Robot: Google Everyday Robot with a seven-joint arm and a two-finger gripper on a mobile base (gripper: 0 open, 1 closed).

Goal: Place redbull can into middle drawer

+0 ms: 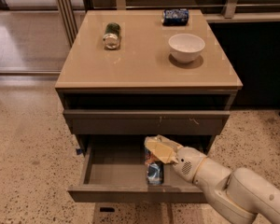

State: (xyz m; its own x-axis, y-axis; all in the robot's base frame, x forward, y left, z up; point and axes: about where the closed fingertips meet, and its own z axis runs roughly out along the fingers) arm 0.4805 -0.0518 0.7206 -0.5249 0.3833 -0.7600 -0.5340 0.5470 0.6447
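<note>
The redbull can (154,172), silver and blue with a red mark, hangs upright inside the open middle drawer (114,166), near its front right part. Its lower end is at or just above the grey floor; I cannot tell if it touches. My gripper (156,153) comes in from the lower right on a white arm. Its tan fingers are shut on the top of the can, just below the closed drawer front above.
The closed upper drawer front (130,123) has small pale scratches. On the tan cabinet top (144,66) lie a green can (112,35) at the back left, a dark blue can (175,16) at the back, and a white bowl (186,46) at the right. Speckled floor surrounds the cabinet.
</note>
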